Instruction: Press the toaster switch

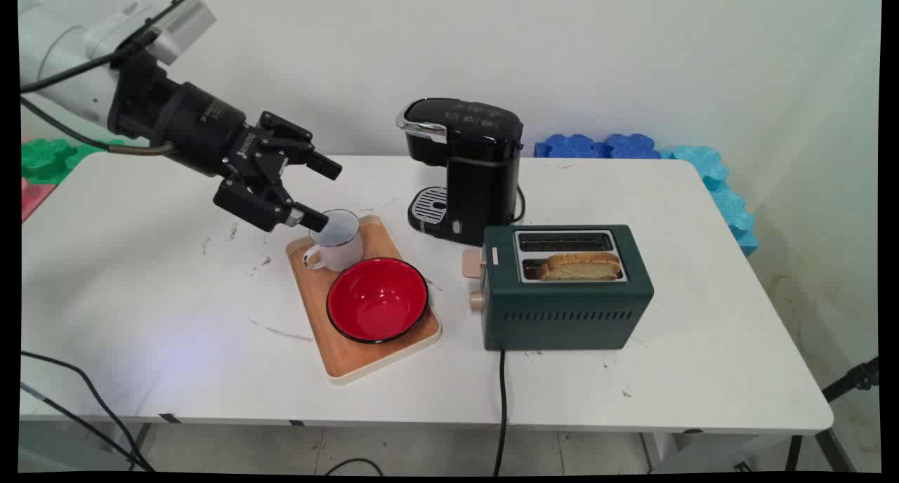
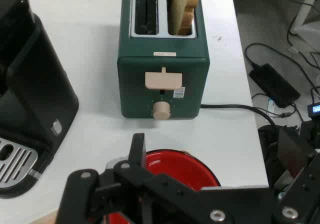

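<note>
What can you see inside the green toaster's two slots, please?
The toaster holds a slice of toast in its near slot, standing above the rim; the far slot looks empty. The slots' depths are hidden.

We see the main view from above the table's [image 1: 175,314] near side, looking down across it to the wall [image 1: 632,62], fairly far back. Hand view rides the gripper [image 2: 150,194], close and low, facing the toaster's [image 2: 162,79] lever end. Both views share toaster [image 1: 562,300], bowl [image 1: 377,299], coffee maker [image 1: 467,170].
</note>
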Available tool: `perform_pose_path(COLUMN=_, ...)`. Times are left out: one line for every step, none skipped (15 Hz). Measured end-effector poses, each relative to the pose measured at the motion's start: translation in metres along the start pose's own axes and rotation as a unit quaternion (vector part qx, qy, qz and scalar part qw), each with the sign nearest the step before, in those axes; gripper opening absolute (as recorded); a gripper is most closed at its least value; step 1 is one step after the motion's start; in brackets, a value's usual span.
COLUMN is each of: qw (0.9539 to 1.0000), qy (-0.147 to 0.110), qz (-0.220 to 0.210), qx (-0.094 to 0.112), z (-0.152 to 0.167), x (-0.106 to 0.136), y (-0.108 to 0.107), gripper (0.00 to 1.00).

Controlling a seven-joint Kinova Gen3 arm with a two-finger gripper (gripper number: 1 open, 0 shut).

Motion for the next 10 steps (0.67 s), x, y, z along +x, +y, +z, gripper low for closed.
perform_pose_path(qw=1.0, qy=-0.002, qz=0.0, qx=0.001, z=0.002, x=0.006, y=0.0, gripper=1.0)
perform_pose_path(qw=1.0, qy=-0.004, qz=0.001, qx=0.002, z=0.004, x=0.011, y=0.001, gripper=1.0)
perform_pose_path(qw=1.0, qy=-0.005, qz=0.002, qx=0.003, z=0.007, x=0.019, y=0.002, gripper=1.0)
perform_pose_path(qw=1.0, qy=-0.006, qz=0.002, qx=0.004, z=0.011, x=0.027, y=0.003, gripper=1.0)
perform_pose_path(qw=1.0, qy=-0.005, qz=0.001, qx=0.005, z=0.015, x=0.035, y=0.004, gripper=1.0)
perform_pose_path(qw=1.0, qy=-0.005, qz=0.001, qx=0.006, z=0.017, x=0.04, y=0.005, gripper=1.0)
perform_pose_path(qw=1.0, qy=-0.005, qz=0.0, qx=0.007, z=0.022, x=0.047, y=0.006, gripper=1.0)
perform_pose_path(qw=1.0, qy=-0.005, qz=0.0, qx=0.007, z=0.026, x=0.051, y=0.007, gripper=1.0)
perform_pose_path(qw=1.0, qy=-0.006, qz=0.001, qx=0.007, z=0.032, x=0.057, y=0.009, gripper=1.0)
perform_pose_path(qw=0.9999, qy=-0.007, qz=0.002, qx=0.007, z=0.036, x=0.06, y=0.01, gripper=1.0)
